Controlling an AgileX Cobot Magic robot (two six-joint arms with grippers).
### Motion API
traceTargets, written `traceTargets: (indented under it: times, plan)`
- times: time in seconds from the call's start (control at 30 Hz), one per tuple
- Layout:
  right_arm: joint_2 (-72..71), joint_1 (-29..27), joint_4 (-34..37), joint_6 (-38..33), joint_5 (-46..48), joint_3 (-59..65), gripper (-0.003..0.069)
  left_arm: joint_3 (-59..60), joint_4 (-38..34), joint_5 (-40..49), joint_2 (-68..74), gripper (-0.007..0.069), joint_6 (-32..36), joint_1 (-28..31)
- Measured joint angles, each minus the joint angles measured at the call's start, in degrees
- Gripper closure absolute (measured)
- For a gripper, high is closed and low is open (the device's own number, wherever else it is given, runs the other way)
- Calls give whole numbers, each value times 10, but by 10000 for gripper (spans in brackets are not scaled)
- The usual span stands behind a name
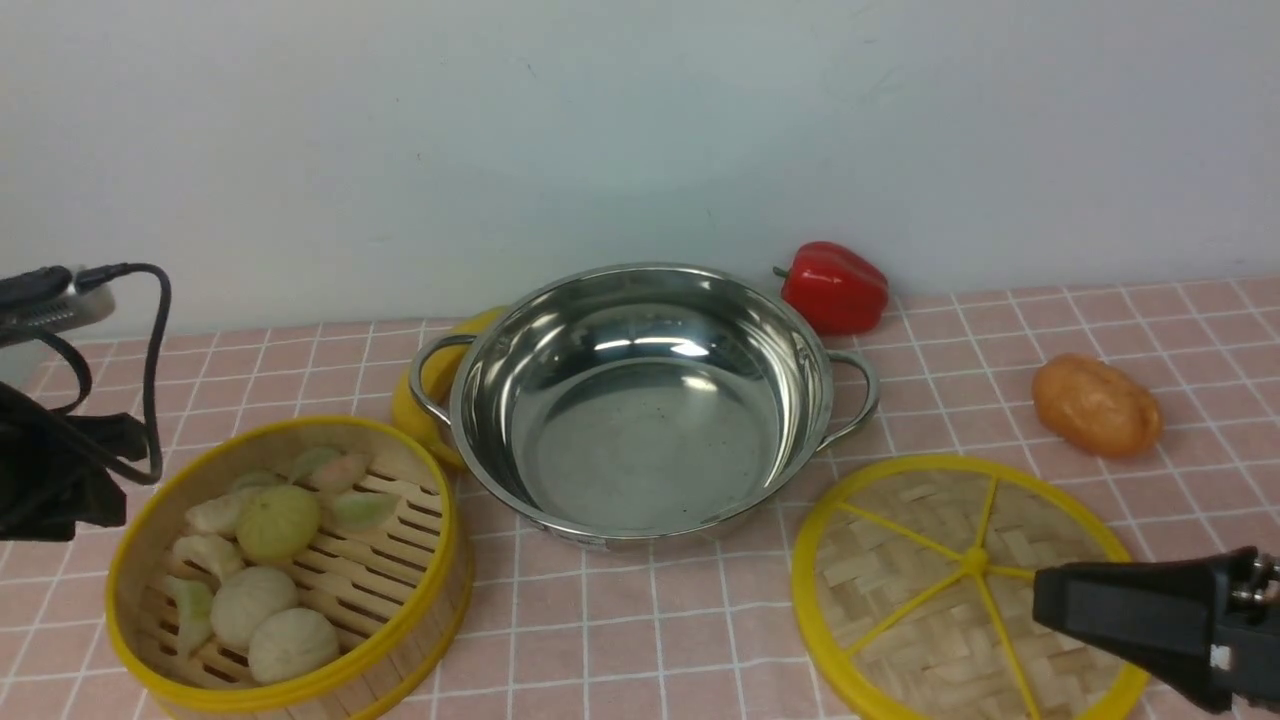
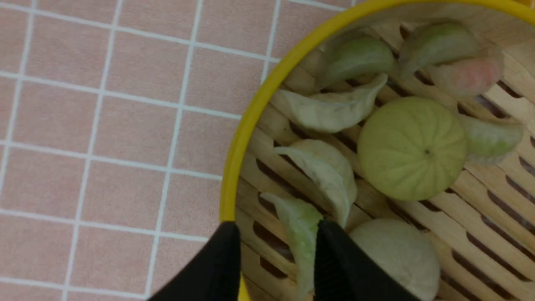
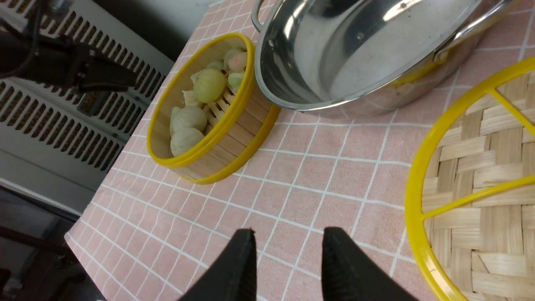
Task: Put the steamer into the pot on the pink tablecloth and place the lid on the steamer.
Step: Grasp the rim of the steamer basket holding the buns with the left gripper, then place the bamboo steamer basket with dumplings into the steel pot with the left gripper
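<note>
Standing at the middle of the pink tablecloth point(image 1: 620, 640) in the front view, the pot point(image 1: 650, 440) is seen empty. The steamer point(image 1: 410, 640), filled with buns point(image 1: 290, 645), is set on the cloth just left of the pot and nearer the camera, not in it. The lid point(image 1: 900, 600) is laid flat to the right of the pot, also nearer the camera, and the right hand point(image 1: 1050, 600) is held above its near edge. A red pepper point(image 1: 835, 287) is placed just behind the pot's right handle.

In the left wrist view, the left hand point(image 2: 278, 225) is shown with its fingers moderately apart astride the steamer's yellow rim, one outside and one inside beside a dumpling point(image 2: 301, 234), with a clear gap left between them.

In the right wrist view, the right hand's fingers are held apart over bare cloth on the near side of the pot, and nothing is held.
</note>
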Motion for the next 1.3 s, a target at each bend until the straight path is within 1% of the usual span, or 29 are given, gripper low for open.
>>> traceTargets:
  times: [0.2, 0.53, 0.63, 0.67, 0.7, 0.73, 0.83, 1.07, 1.17, 1.3]
  plan:
    - [0, 0, 0, 0, -5, 0, 419, 0, 23, -12, 50, 382, -1, 0]
    - [0, 0, 0, 0, -5, 0, 419, -1, 28, -34, 114, 385, -2, 0]
    - [0, 0, 0, 0, -5, 0, 419, -1, 28, -39, 129, 428, -2, 0]
    - [0, 0, 0, 0, -5, 0, 419, -1, 28, -39, 134, 488, -2, 0]
    - [0, 0, 0, 0, -5, 0, 419, -1, 28, -39, 135, 488, -2, 0]
    - [0, 0, 0, -1, -7, 0, 419, -1, 28, -39, 137, 569, -4, 0]
    - [0, 0, 0, -1, -10, 0, 419, -4, 36, -38, 137, 595, -1, 0]
    - [0, 0, 0, -1, -23, 0, 419, -57, 73, 35, 137, 595, -20, 17]
    - [0, 0, 0, 0, -28, 0, 419, -123, 102, 100, 122, 595, -35, 43]
    - [0, 0, 0, 0, -30, 0, 419, -204, 101, 157, 103, 595, -40, 56]
